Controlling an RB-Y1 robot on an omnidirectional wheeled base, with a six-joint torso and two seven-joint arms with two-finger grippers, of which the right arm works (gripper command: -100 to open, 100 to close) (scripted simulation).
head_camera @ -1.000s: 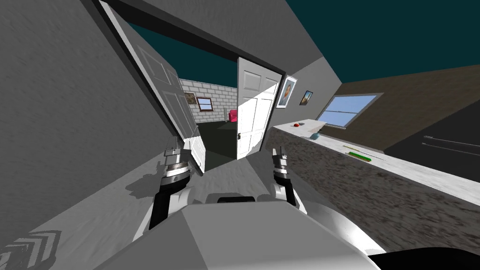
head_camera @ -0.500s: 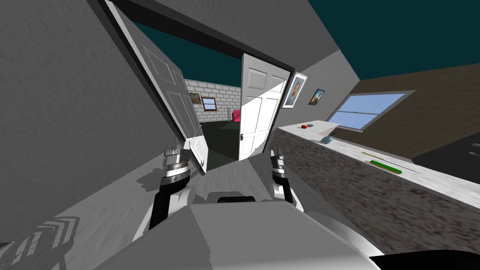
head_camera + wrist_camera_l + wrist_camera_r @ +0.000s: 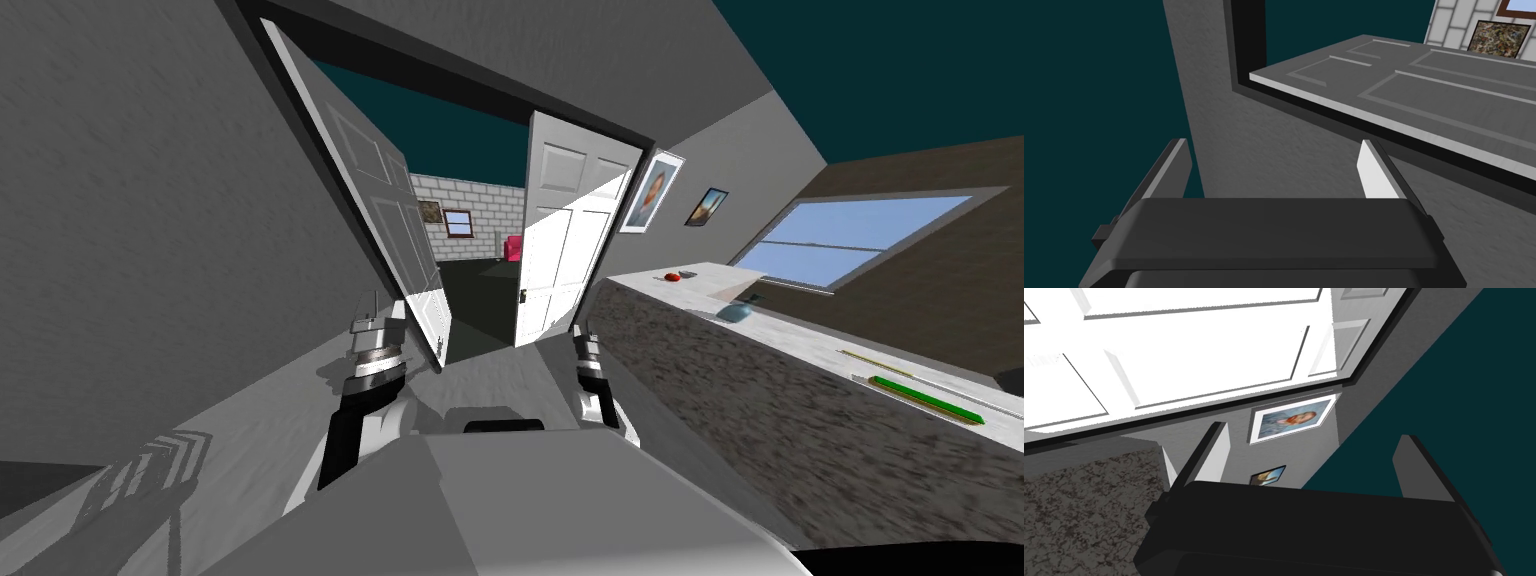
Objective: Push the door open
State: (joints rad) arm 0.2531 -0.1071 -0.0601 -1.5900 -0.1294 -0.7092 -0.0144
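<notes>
Since a second ago the whole head view has slid: the doorway sits further right and larger, so my base is turning and advancing; the things haven't moved. Centre frame, grey left door leaf and white right door leaf both stand swung away, with a dark gap between.

Left gripper is still well short of the left leaf, not touching it; its fingers are wide, holding nothing. Right gripper is wide and empty too.

Probably best: press the left leaf low, near its free edge, steadily while rolling forward.

Watch the speckled surface, close at right by the right arm; it carries a red item and a green strip. Framed picture hangs upper right.
</notes>
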